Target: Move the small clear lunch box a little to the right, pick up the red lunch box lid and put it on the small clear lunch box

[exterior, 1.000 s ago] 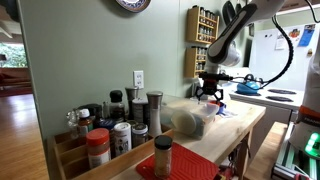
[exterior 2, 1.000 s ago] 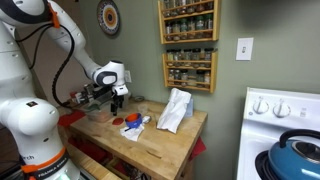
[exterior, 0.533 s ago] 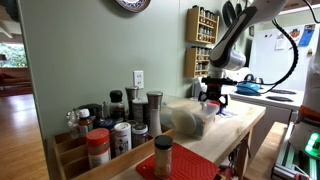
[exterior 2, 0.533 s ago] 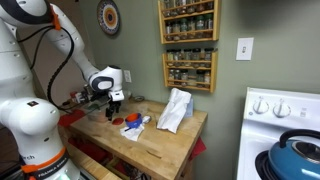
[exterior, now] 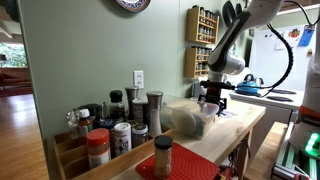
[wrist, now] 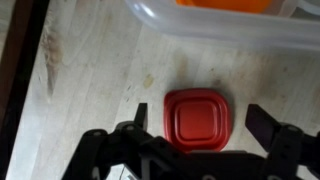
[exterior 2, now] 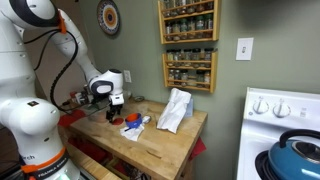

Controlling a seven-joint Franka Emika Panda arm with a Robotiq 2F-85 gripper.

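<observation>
Gripper wide open over red lunch box lid on counter, clear container near.

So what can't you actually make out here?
- Clear box: in the wrist view it is cut off by the top edge, so its size and orange contents are unclear.
- Gap between gripper and red lid: the wrist view looks straight down, and both exterior views are too small to show it.
- Spice rack labels: too small and blurred.
- Wall plate: cut by the top edge.
</observation>
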